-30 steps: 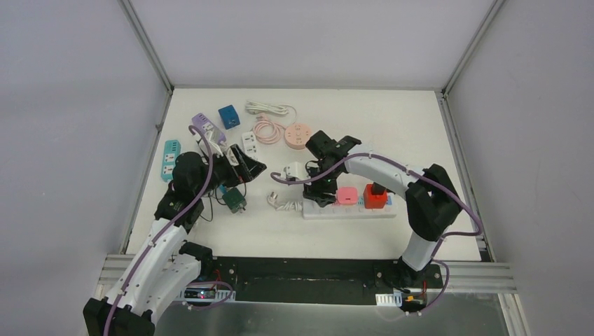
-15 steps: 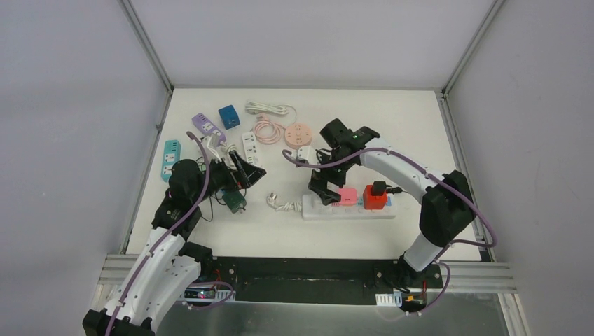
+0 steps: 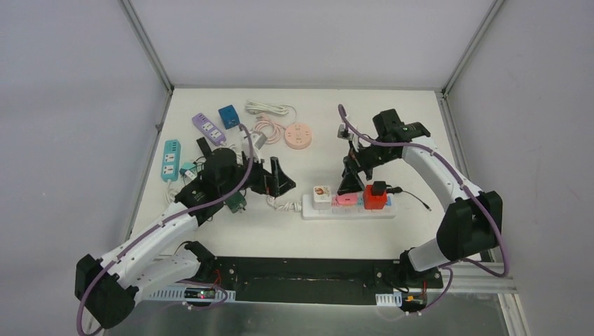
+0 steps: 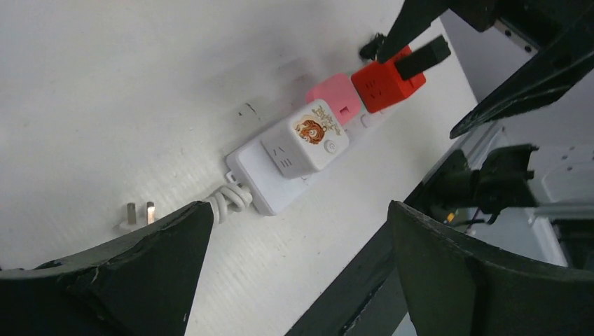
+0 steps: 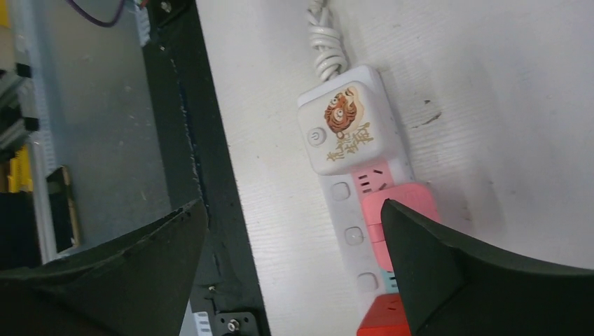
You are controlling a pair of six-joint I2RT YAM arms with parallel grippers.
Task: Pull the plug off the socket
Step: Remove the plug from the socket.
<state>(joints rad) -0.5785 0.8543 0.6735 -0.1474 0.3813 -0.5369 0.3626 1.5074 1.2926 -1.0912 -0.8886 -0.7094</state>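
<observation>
A white power strip (image 3: 348, 210) lies near the front middle of the table. A white cube plug with a tiger picture (image 3: 321, 194), a pink plug (image 3: 344, 199) and a red plug (image 3: 375, 198) sit in it in a row. My left gripper (image 3: 270, 178) is open and empty just left of the strip's cable end. My right gripper (image 3: 352, 175) is open and empty just behind the pink plug. The left wrist view shows the strip (image 4: 263, 189), the white cube (image 4: 305, 136) and open jaws (image 4: 298, 210). The right wrist view shows the cube (image 5: 343, 133) between open jaws (image 5: 293, 204).
A black adapter (image 3: 378, 187) tops the red plug. The strip's loose cable plug (image 3: 275, 202) lies at its left. A green plug (image 3: 235, 202) lies further left of the white strip; a teal strip (image 3: 170, 159), purple strip (image 3: 208, 128), blue cube (image 3: 228, 115) and pink round socket (image 3: 298, 135) lie at back left.
My right gripper has left the strip's left end and moved right, uncovering the white cube plug. My left arm has swung right toward the strip.
</observation>
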